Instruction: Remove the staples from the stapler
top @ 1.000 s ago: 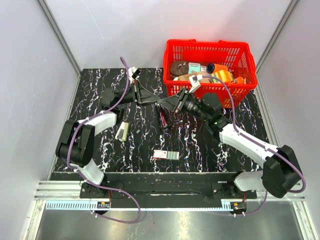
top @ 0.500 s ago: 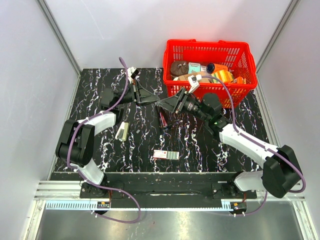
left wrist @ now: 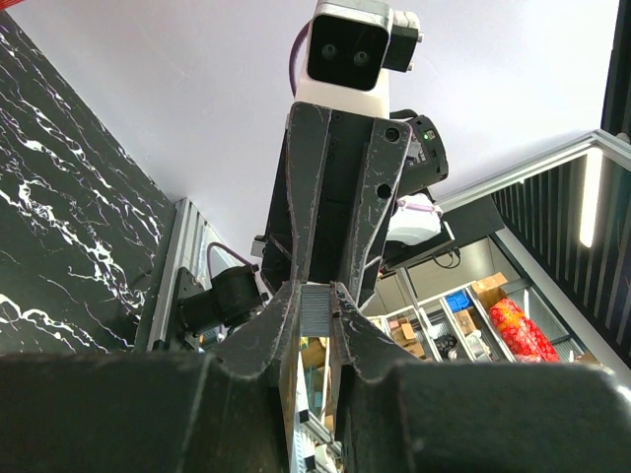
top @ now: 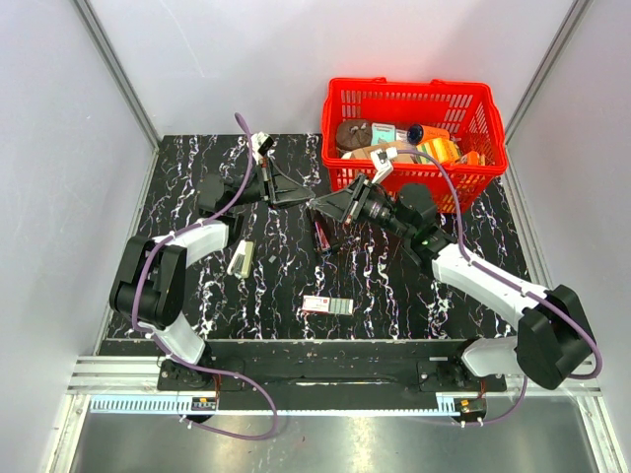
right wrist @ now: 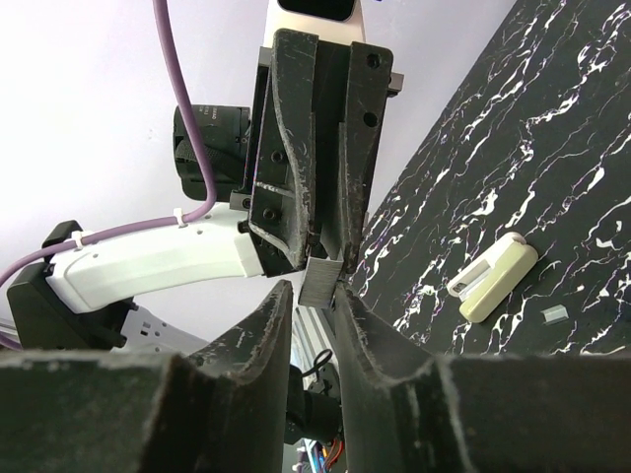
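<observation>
Top view: left gripper [top: 301,198] and right gripper [top: 322,206] tip to tip over the far half of the black marbled table [top: 394,286], just beside the red basket [top: 414,91]. Too small there to make out anything between the tips.

Left wrist view: staple strip [left wrist: 315,307] pinched between the left fingers [left wrist: 254,337], jaws narrow and closed on its sides. Right gripper head-on, its tip at the strip's upper edge.

Right wrist view: same strip at the left gripper's tip, free end between the right fingers [right wrist: 261,330]. Right jaws narrow; cannot tell whether pressing the strip or only flanking it.

Stapler [top: 242,258]: cream, flat on the table near the left arm, well apart from both grippers. Visible in the top and right wrist views only.

Small box [top: 327,305] toward the near edge, pink label; lettering too small to read. Packages [top: 394,143] in the basket likewise illegible.
</observation>
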`<control>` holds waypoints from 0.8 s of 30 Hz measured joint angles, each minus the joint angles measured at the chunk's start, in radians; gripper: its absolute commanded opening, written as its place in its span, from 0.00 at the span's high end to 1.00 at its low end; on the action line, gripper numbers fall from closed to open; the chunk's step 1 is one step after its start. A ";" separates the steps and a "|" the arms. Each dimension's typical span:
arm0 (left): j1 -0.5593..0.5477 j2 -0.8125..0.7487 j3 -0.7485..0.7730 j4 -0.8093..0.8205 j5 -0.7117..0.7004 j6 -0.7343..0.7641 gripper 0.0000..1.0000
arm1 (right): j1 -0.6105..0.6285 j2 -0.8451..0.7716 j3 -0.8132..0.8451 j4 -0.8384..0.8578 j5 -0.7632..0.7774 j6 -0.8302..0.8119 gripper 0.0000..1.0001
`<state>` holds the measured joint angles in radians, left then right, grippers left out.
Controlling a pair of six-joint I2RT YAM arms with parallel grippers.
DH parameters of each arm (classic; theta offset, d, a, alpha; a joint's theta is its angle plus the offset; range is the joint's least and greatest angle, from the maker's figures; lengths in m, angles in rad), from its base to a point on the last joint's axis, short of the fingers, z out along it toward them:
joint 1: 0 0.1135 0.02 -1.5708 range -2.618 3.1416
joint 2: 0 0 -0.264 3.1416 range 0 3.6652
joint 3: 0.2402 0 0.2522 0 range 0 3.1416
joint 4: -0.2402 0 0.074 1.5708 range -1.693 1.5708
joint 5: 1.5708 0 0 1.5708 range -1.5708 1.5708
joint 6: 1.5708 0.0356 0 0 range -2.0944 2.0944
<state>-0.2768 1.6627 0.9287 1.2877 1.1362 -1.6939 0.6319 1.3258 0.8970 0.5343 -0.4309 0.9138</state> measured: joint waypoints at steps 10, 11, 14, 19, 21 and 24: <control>0.000 -0.004 -0.003 -0.011 0.000 0.024 0.68 | -0.003 0.011 -0.001 -0.003 0.000 0.008 0.94; 0.000 -0.008 -0.004 -0.020 0.000 0.038 0.64 | -0.004 0.011 -0.001 -0.006 0.000 0.008 0.96; 0.000 -0.025 -0.003 -0.106 0.003 0.109 0.57 | -0.003 0.011 0.006 -0.032 -0.001 -0.004 0.99; 0.018 -0.096 0.080 -0.631 0.006 0.519 0.42 | -0.004 0.003 0.025 -0.177 0.001 -0.054 1.00; 0.032 -0.125 0.131 -0.849 -0.016 0.715 0.39 | -0.003 -0.011 0.026 -0.257 0.003 -0.081 1.00; 0.044 -0.167 0.197 -1.133 -0.084 1.018 0.40 | -0.003 -0.037 0.025 -0.377 0.014 -0.116 1.00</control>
<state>-0.2325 1.4956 1.1259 0.1543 1.0523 -0.6762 0.6285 1.2888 0.9218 0.1574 -0.4168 0.7979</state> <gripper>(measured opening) 0.607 0.185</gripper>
